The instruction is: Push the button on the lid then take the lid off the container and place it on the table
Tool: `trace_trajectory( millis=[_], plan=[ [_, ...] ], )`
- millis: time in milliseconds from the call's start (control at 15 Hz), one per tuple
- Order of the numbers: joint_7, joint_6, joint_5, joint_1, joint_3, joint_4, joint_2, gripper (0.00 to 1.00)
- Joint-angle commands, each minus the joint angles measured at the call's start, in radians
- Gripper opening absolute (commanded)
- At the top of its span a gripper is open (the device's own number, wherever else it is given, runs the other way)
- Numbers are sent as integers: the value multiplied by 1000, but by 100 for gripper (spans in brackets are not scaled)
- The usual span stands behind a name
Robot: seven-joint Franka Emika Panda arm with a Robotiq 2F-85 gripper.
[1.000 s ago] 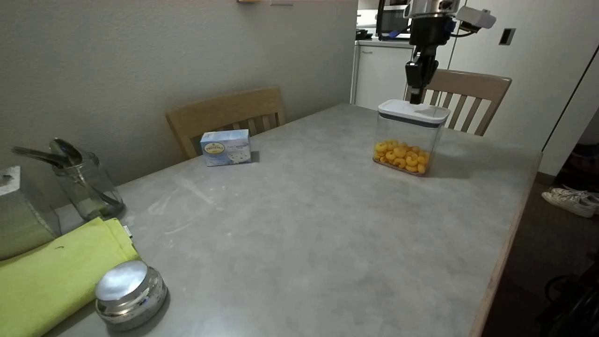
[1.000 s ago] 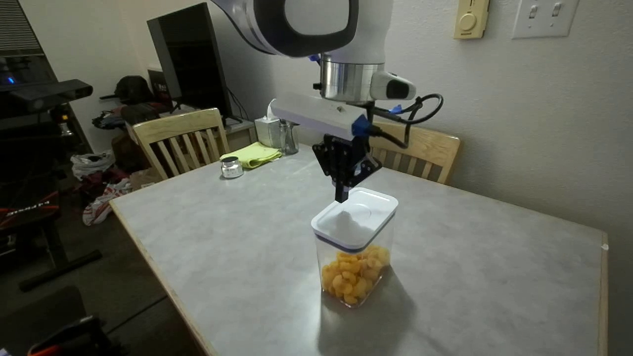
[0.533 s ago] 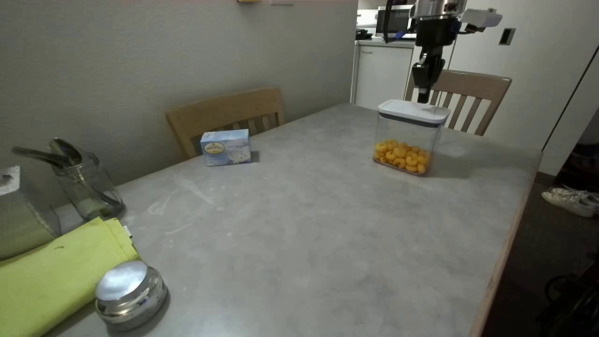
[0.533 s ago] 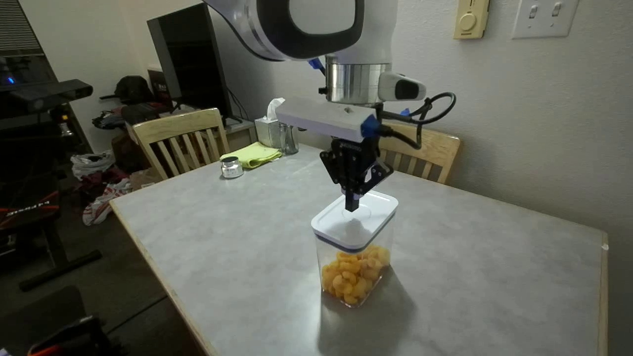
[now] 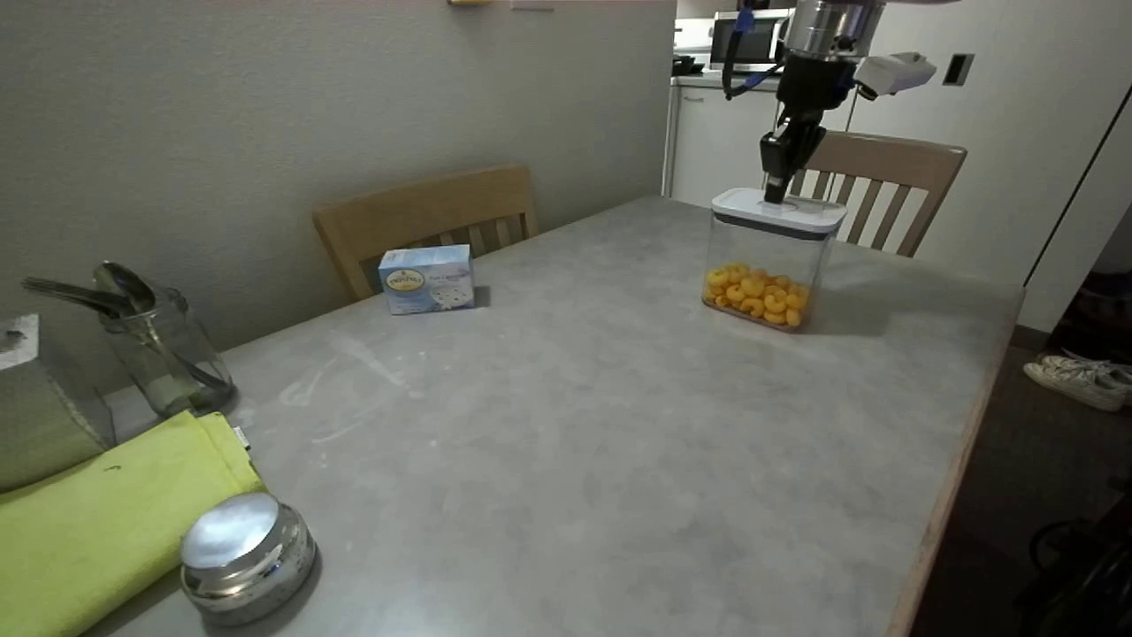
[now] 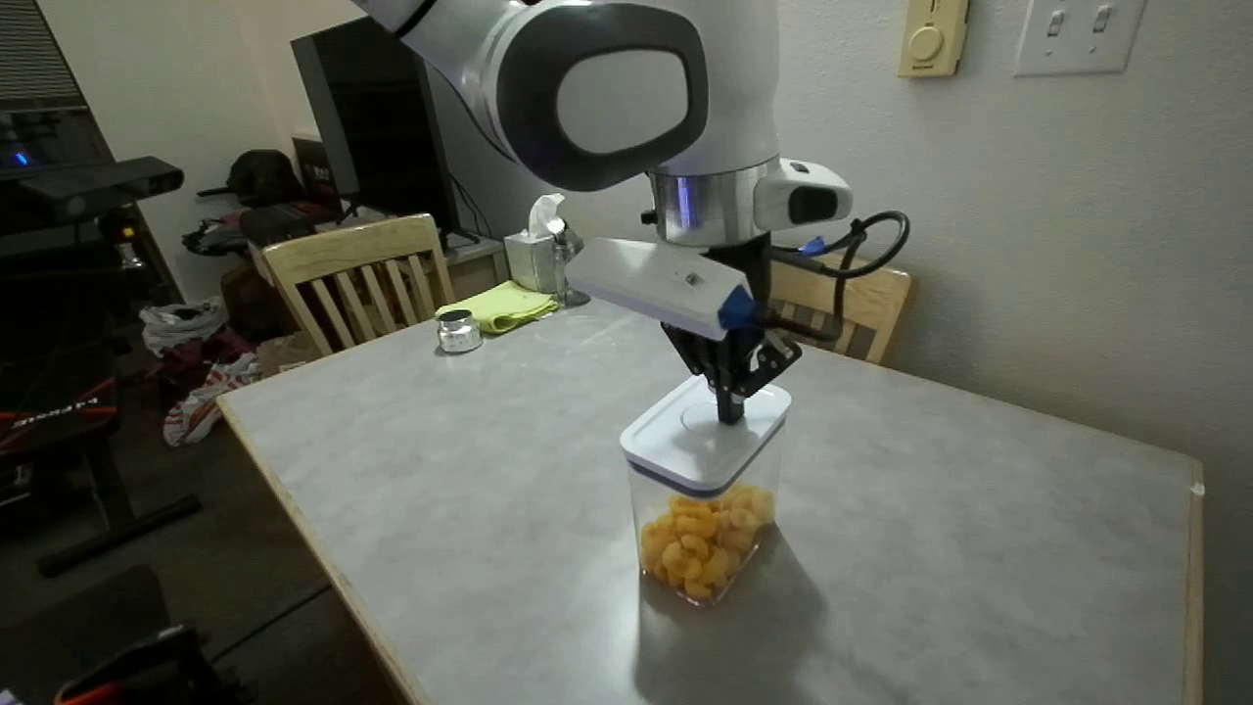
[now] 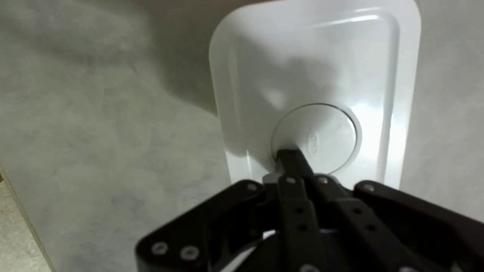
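Note:
The white lid (image 5: 736,205) sits on the clear container (image 5: 761,296), which stands upright with orange pieces inside. In an exterior view the lid (image 6: 675,446) and container (image 6: 700,543) also show. The round button (image 7: 329,136) is in the middle of the lid (image 7: 287,68) in the wrist view; I cannot tell whether it is raised or flush. My gripper (image 7: 289,155) is shut and empty. Its tips are at the button's edge and look to touch the lid. The gripper is tilted in an exterior view (image 5: 775,195) and also shows over the lid (image 6: 730,413). All stands on the grey table (image 5: 575,442).
A blue-white box (image 5: 428,280) stands near the wall side. A silver jar (image 5: 248,557), a yellow cloth (image 5: 124,522), a glass jar with cutlery (image 5: 172,363) and a tissue box (image 6: 530,261) are at the table's far end from the container. Chairs (image 6: 357,259) stand at the edges.
My gripper has come down onto the lid, tilted, and its tips have shifted across the button towards the wall side. The container has slid very slightly the same way. The gripper stays shut.

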Motion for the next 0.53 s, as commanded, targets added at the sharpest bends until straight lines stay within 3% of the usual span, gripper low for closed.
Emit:
trace_trajectory(
  millis=[0,467],
  plan=[
    [-25,58,45,-32,35,-26,3,0],
    [3,-6,38,-23,35,-18,-33,0]
  ],
)
